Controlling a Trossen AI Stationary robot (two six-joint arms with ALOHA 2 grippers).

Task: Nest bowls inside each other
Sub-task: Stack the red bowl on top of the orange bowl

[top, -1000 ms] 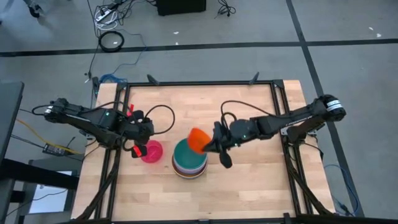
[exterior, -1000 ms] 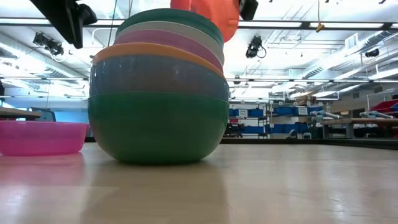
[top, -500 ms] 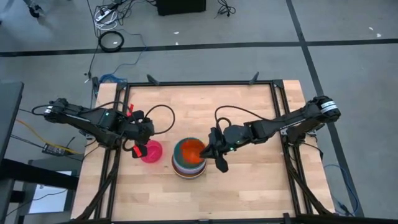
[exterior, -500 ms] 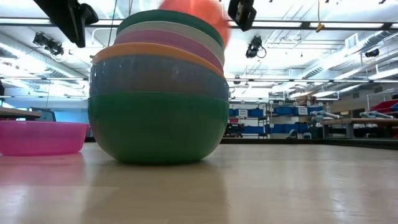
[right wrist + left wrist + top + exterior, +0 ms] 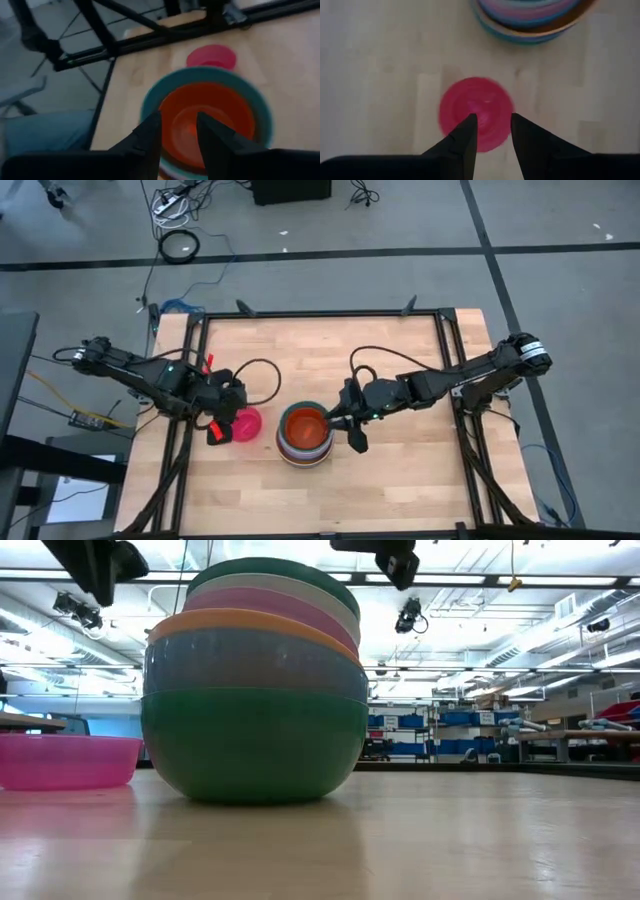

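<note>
A stack of nested bowls stands near the table's middle: green at the bottom, then light blue, orange, pink, white and teal. A small orange bowl sits upright inside the teal one. My right gripper hovers open just right of the stack, its fingers over the bowl's rim. A pink bowl rests on its base on the table left of the stack. My left gripper hangs open above it, pointing down.
Bare wooden tabletop lies all round the stack and the pink bowl. A black frame rail runs along the table's far edge, and side rails run along the left and right edges. Cables trail from both arms.
My right gripper carried the small orange bowl, tilted, from above the stack's right side down over the stack and let it go. The bowl now sits level inside the teal bowl. The pink bowl and the stack have stayed in place.
</note>
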